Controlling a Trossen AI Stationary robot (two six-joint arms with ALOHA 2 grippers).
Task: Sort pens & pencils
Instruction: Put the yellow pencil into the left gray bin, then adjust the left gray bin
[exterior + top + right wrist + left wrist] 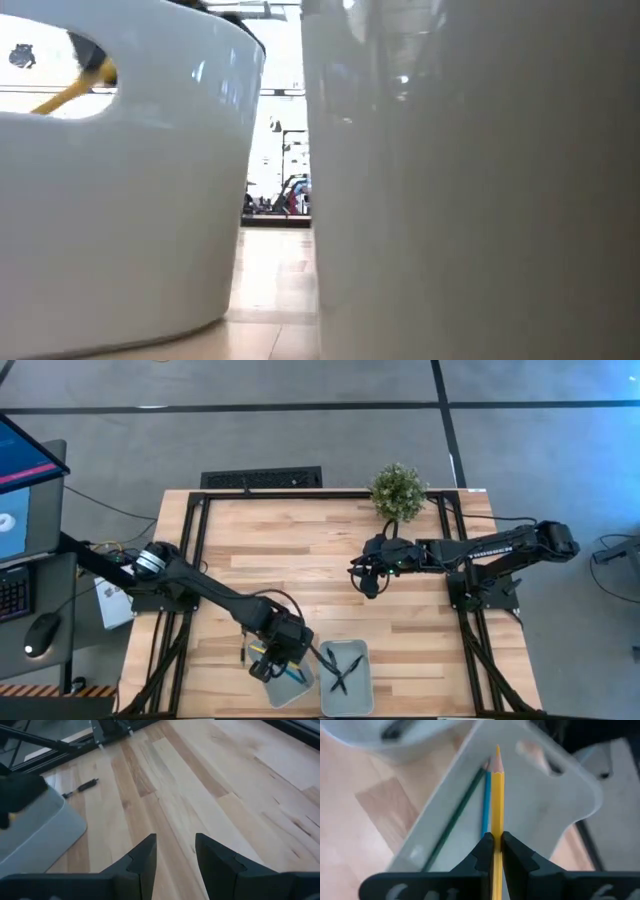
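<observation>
Left pincer (496, 851) clamps yellow pencil (497, 795) | sharpened, tip in tray (540, 815)

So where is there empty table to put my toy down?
Bare wood stretches across the middle of the table, between the plant and the left arm. It is crowded at the front edge, where the left gripper holds a yellow pencil over the left bin.

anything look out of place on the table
One thing: a black pen lies loose on the wooden table beside the grey bin, outside both bins. The left pincer holds a yellow pencil over that bin.
</observation>
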